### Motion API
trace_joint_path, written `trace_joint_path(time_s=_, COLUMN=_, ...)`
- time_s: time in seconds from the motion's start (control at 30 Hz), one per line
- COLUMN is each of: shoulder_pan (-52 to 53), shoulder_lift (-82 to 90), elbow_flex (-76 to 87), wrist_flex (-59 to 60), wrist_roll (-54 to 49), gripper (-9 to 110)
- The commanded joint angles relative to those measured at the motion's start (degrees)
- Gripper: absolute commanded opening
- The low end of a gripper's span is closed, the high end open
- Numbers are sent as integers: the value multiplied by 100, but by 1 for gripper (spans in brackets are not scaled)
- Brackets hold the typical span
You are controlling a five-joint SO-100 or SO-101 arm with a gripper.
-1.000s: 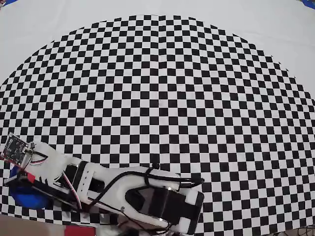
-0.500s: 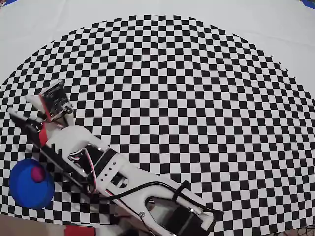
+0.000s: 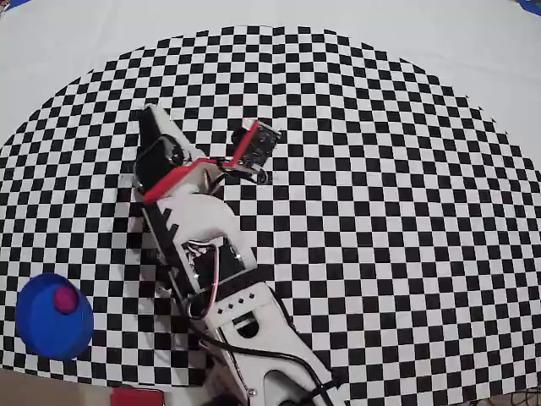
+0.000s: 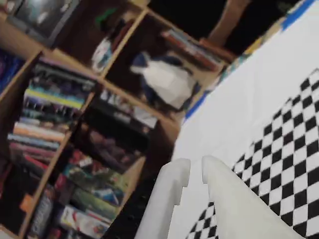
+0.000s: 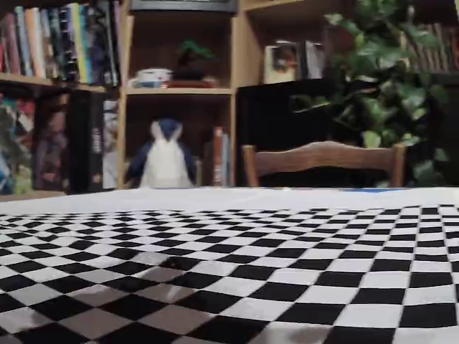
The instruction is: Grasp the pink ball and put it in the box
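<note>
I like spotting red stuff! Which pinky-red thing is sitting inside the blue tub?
The pink ball, a small round one resting inside the blue box in the overhead view. The red strip on the arm and the flat red piece at the bottom edge lie outside it.

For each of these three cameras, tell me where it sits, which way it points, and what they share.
Overhead view: above, facing down on the checkered mat; shows most of the arm, the box holding the pink ball.
Wrist view: on the arm, aimed past the claw at bookshelves.
Fixed view: low at table level, facing shelves and a chair; no robot.
All show the mat.
</note>
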State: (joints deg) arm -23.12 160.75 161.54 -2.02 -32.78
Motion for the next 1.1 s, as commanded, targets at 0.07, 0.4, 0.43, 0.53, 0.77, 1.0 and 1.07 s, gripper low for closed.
trace_joint_path(time_s=0.07, shoulder_pan=976, shoulder_lift=703, elbow_flex=264, wrist_flex=809, wrist_roll=1072, gripper=0)
trace_joint_path(time_s=0.4, shoulder_pan=2004, shoulder_lift=1723, elbow_flex=606, wrist_flex=2821, wrist_roll=2830, gripper=0)
trace_joint_path(time_s=0.43, shoulder_pan=2048, shoulder_lift=1802, elbow_flex=659, wrist_flex=3015, wrist_roll=2874, gripper=0)
trace_joint_path(time_s=0.53, shoulder_pan=2180, shoulder_lift=2013, elbow_flex=914, wrist_flex=3349, wrist_roll=2997, gripper=0)
trace_joint_path(time_s=0.77, shoulder_pan=2347, shoulder_lift=2355, elbow_flex=1195, wrist_flex=4061, wrist_roll=3208, gripper=0)
trace_joint_path(time_s=1.0, shoulder_pan=2435, shoulder_lift=2558, elbow_flex=1512, wrist_flex=4395, wrist_roll=3243, gripper=0)
trace_joint_path(time_s=1.07, shoulder_pan=2479, shoulder_lift=2558, elbow_flex=1670, wrist_flex=4421, wrist_roll=3217, gripper=0)
